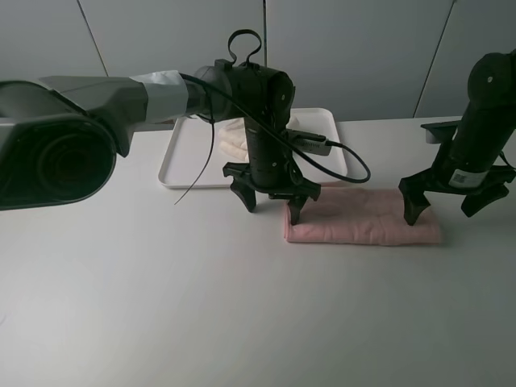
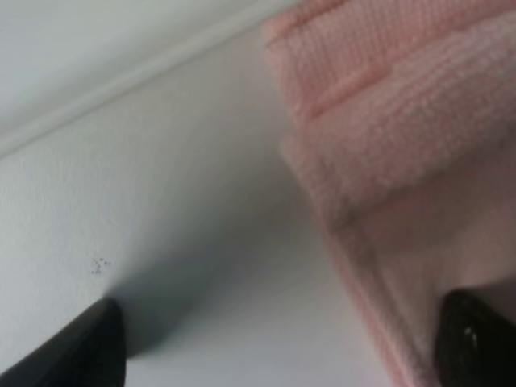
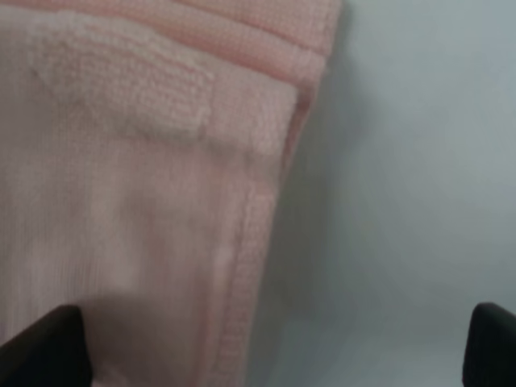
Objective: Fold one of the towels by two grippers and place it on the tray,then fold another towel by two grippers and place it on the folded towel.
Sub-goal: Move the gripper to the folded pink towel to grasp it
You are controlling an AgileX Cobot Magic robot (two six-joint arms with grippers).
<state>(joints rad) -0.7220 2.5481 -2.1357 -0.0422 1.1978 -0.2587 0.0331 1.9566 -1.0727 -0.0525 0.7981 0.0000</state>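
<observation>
1. On the table (image 1: 161,306), the pink towel (image 1: 363,226) lies folded into a long strip, near the tray (image 1: 173,165). The cream towel (image 1: 232,139) sits on the tray.
2. The left gripper (image 1: 272,210) and right gripper (image 1: 441,211) are both spread wide and empty. Each straddles one end of the strip.
3. Risk: the jaws pinch only the top layer, so the fold opens on lifting.
4. Risk: uneven lifting skews the halves.

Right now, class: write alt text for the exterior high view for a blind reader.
A folded pink towel lies on a table, the open left end effector at one end, the open right end effector at the other. Behind, a cream towel sits on a white tray.
</observation>
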